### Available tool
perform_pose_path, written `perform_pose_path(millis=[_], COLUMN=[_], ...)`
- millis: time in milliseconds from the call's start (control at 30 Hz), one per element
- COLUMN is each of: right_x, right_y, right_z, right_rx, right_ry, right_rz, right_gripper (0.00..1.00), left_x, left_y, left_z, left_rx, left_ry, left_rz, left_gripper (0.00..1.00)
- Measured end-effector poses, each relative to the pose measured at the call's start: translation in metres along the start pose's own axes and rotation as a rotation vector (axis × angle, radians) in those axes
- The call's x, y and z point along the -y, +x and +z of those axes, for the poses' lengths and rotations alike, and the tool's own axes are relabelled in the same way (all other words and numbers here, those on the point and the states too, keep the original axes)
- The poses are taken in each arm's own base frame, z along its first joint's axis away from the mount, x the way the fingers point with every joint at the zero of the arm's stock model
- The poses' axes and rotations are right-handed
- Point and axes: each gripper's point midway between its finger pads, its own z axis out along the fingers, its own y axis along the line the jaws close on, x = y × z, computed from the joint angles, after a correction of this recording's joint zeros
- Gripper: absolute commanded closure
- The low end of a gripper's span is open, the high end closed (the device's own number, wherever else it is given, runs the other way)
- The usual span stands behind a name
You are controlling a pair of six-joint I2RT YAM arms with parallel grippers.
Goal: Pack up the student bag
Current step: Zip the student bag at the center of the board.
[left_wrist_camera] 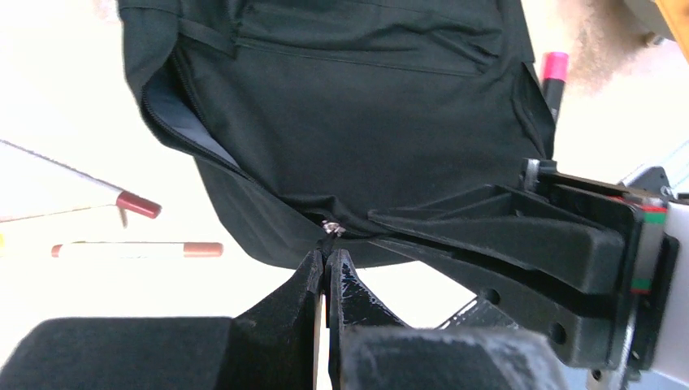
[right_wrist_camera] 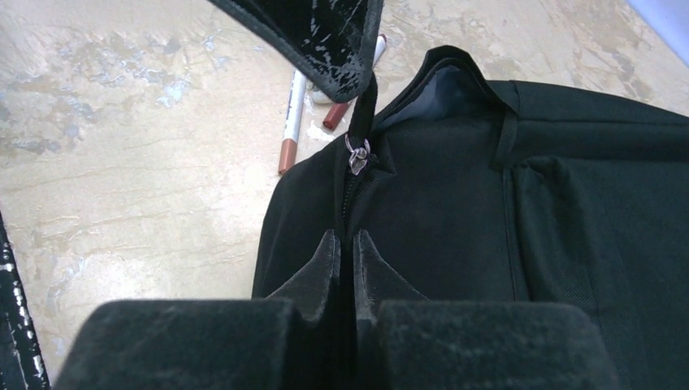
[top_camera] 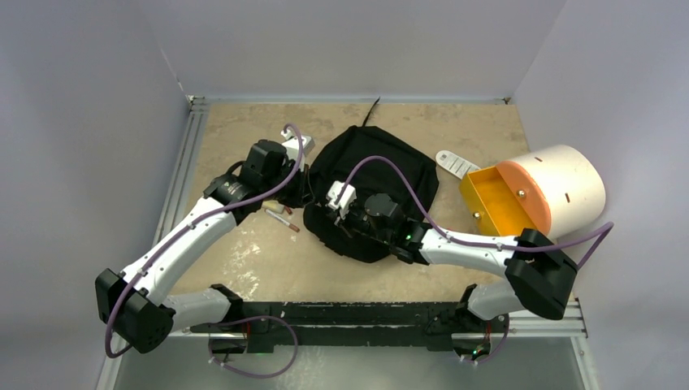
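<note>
The student bag (top_camera: 382, 175) lies in the middle of the table, black and soft, with grey lining (left_wrist_camera: 188, 122) showing at a partly open zip. My left gripper (left_wrist_camera: 327, 253) is at the bag's left edge, shut on the black zipper pull (right_wrist_camera: 365, 101); the metal slider (right_wrist_camera: 357, 156) hangs just beyond it. My right gripper (right_wrist_camera: 348, 237) sits on the bag's near left part, its jaws shut on the black fabric along the zip seam a little below the slider. From above, the left gripper (top_camera: 305, 193) and right gripper (top_camera: 333, 221) are close together.
Red-capped markers (top_camera: 280, 215) lie on the table just left of the bag, and a pink-capped one (left_wrist_camera: 554, 73) lies beside it. A cream-and-orange cylinder (top_camera: 540, 191) lies on its side at the right. A white tag (top_camera: 457, 162) sits between the two.
</note>
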Motion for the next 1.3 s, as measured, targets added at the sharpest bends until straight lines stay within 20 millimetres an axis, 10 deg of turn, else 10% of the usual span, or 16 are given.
perform_pose_path(millis=[633,1033,1300], right_x=[-0.015,-0.037,-0.037], right_y=[0.004,0.03,0.027], right_z=[-0.013,-0.031,-0.031], right_rx=[0.001,-0.06,-0.045], right_ry=[-0.131,-0.242,-0.222], right_rz=[-0.12,-0.136,-0.094], right_gripper=[1.0,1.0,1.0], left_x=[-0.045,-0.085,-0.055], left_y=[0.001,-0.059,-0.043], left_z=[0.037,0.035,0.028], left_rx=[-0.115,0.043,0.048], left_ry=[-0.165,-0.288,-0.131], left_rz=[-0.103,-0.063,-0.028], left_gripper=[1.0,1.0,0.91])
